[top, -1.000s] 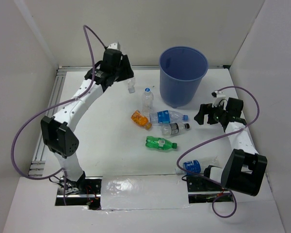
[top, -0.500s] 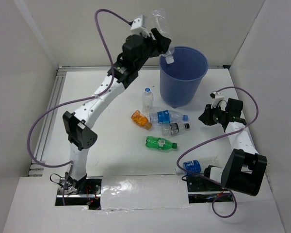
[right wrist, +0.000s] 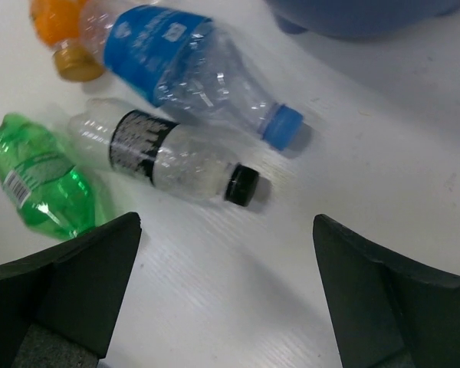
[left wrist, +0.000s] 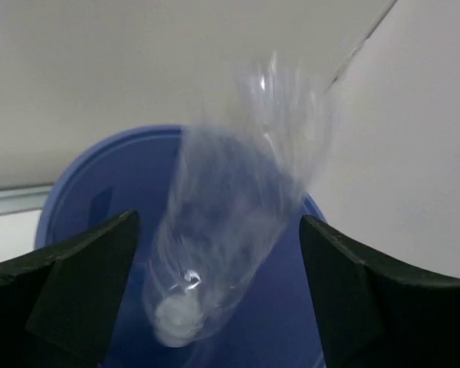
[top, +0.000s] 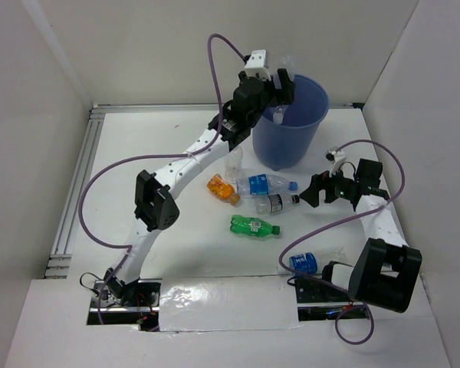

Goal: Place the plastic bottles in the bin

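Observation:
The blue bin [top: 291, 134] stands at the back of the table. My left gripper [top: 280, 90] hangs over its mouth, open. In the left wrist view a clear bottle [left wrist: 230, 230] is blurred between the wide jaws, cap down, touching neither, with the bin [left wrist: 92, 192] below. On the table lie an orange bottle [top: 223, 188], a blue-labelled bottle [top: 264, 184], a black-capped clear bottle [top: 277, 203] and a green bottle [top: 253, 226]. My right gripper [top: 313, 190] is open and empty just right of the black cap [right wrist: 242, 185].
A clear bottle [top: 233, 161] stands upright behind the orange one, partly hidden by the left arm. A squat blue-labelled bottle [top: 303, 263] lies by the right arm's base. White walls close in the table on three sides. Purple cables loop off both arms.
The left arm swung from the back left of the table to above the bin carrying the clear bottle, then opened its jaws. The right gripper moved left toward the black-capped bottle.

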`<action>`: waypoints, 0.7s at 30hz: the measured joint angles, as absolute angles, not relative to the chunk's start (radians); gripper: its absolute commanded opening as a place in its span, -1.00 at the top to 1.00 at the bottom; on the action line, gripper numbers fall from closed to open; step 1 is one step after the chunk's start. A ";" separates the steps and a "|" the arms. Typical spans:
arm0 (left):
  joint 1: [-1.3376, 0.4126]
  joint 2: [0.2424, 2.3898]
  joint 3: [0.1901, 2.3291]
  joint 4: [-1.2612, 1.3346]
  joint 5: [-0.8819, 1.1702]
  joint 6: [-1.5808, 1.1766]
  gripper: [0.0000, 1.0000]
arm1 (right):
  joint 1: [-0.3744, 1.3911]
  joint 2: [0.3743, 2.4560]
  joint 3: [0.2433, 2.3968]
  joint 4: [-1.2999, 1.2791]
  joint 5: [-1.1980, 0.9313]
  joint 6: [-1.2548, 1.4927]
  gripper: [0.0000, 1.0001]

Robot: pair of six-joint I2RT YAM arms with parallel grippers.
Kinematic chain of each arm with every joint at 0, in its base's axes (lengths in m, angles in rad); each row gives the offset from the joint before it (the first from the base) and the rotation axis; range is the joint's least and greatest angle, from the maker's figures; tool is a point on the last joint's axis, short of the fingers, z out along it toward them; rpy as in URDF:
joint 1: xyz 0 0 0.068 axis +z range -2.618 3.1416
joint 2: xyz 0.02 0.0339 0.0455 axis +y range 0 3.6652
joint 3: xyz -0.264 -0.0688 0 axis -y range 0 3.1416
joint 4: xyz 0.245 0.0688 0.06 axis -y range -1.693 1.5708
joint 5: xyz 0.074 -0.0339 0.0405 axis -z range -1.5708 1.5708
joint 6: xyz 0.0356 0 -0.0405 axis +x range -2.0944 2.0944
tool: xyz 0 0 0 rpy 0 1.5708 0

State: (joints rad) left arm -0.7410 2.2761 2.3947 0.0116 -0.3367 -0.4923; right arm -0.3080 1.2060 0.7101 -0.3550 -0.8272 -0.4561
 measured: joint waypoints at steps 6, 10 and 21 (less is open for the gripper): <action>-0.735 2.281 2.449 0.037 -0.335 -0.458 -0.99 | -0.304 1.175 0.694 -0.464 -0.961 -0.751 -1.00; -0.732 2.237 2.409 0.041 -0.324 -0.443 -0.99 | -0.283 1.196 0.714 -0.595 -0.994 -1.025 -1.00; -0.730 1.570 1.634 -0.092 -0.350 -0.445 -0.93 | 0.019 1.342 0.798 -0.709 -0.912 -1.501 -1.00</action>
